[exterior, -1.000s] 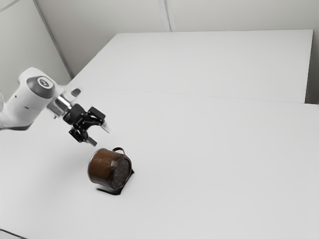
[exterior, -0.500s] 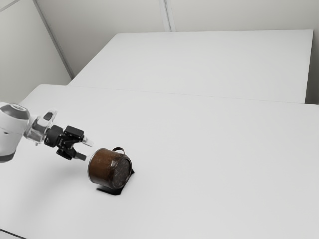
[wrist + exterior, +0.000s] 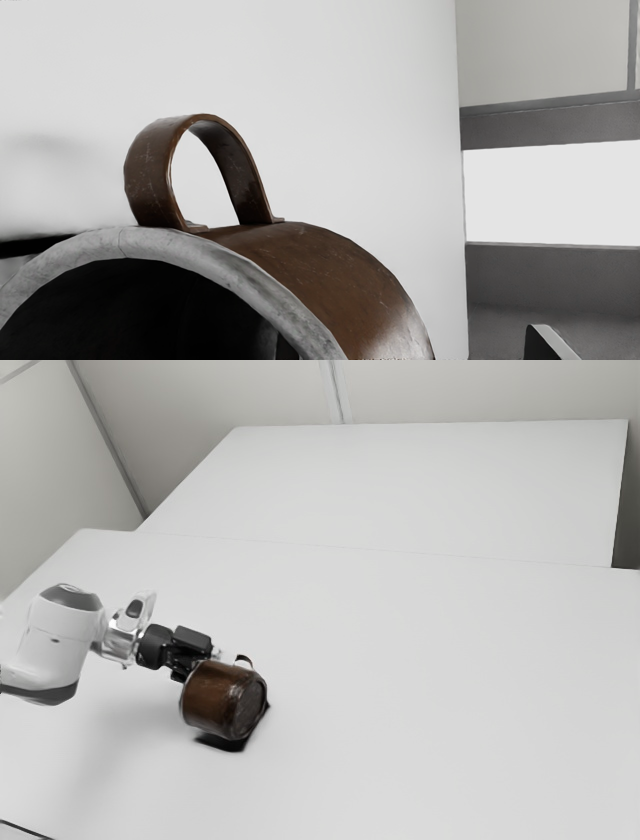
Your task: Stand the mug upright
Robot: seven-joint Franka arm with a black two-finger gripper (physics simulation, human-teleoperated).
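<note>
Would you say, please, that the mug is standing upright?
No, the mug lies on its side, its round base facing the exterior view's right.

In the exterior view the mug (image 3: 212,698) covers the fingertips of the hand (image 3: 187,646), part of its own handle (image 3: 243,659) and part of the dark patch (image 3: 222,743) below it, its mouth faces away from the camera, and the arm (image 3: 62,650) and the dark cord (image 3: 25,829) run off at the exterior view's left. In the wrist view the picture's edges cut off the mug's rim (image 3: 125,243) and body, plus all but the tip of 1 finger (image 3: 542,345) outside the mug. Darkness inside the mug hides its far end.
</note>
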